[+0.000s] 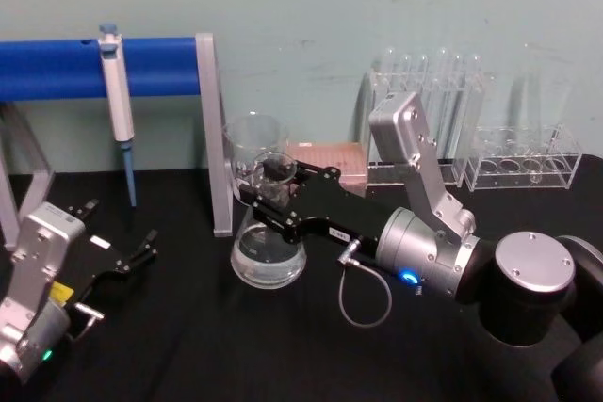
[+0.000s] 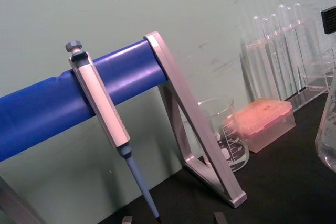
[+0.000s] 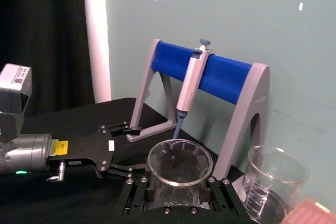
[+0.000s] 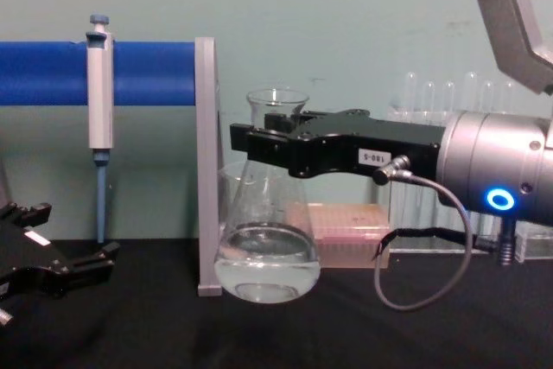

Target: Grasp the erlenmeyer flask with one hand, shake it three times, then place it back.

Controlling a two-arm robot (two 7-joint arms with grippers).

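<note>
Right pincer [image 4: 268, 140] is clamped on the neck of the flask [image 4: 263, 252], just under the flared rim. The high hold leaves the wide base and its liquid hanging upright. Flask is just before the beaker [image 1: 252, 138], clearly above the worktop [image 1: 188, 345]. Left pincer [image 3: 131, 148] is parked low left, spread, empty.

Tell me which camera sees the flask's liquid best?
Chest view: erlenmeyer flask side-on, liquid level plain, right gripper clamping its neck. Head view shows the base, right wrist view the rim, left wrist view one edge.
</note>
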